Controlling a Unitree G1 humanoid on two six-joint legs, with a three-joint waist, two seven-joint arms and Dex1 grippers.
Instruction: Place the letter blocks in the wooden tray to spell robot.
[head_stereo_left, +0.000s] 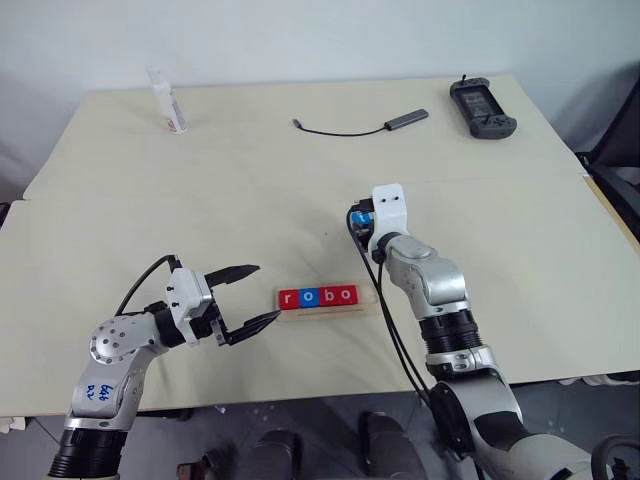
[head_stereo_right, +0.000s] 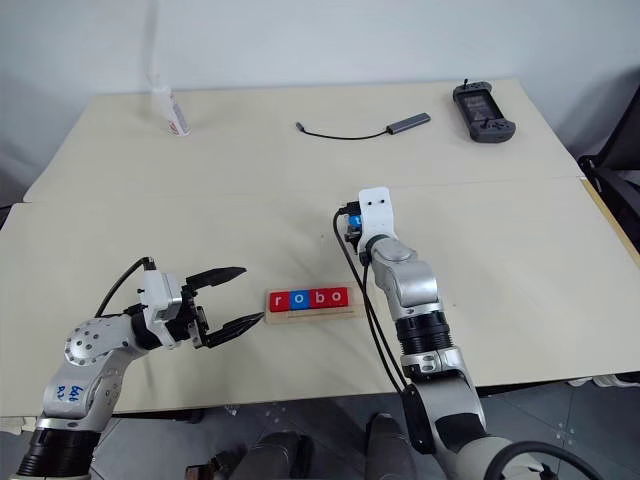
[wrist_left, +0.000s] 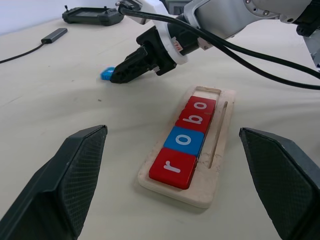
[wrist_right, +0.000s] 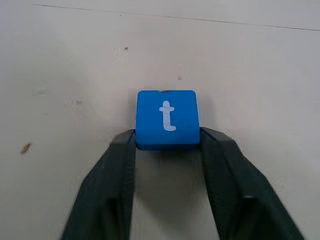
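Wooden tray (head_stereo_left: 320, 299) sits near the front edge of the desk (head_stereo_left: 250, 190), holding four letter blocks in a row: red r (wrist_left: 171, 168), blue o (wrist_left: 184, 141), red b (wrist_left: 194, 119), red o (wrist_left: 202, 106). The slot at the tray's right end, past the last o, is bare.

Blue t block (wrist_right: 167, 119) is held above the desk behind the tray's right end, a little apart from it. Right tool (wrist_right: 167, 137) holds it up, one finger on each side of the block, touching its edges; block is raised off the desk.

Left tool (head_stereo_left: 250, 297) is just left of the tray, pointing at it, fingers spread wide, nothing between them, not touching the tray.

Far behind the tray: small white bottle (head_stereo_left: 168, 102) to the left, cable with adapter (head_stereo_left: 360, 126) about centre, black handheld controller (head_stereo_left: 482, 108) to the right.
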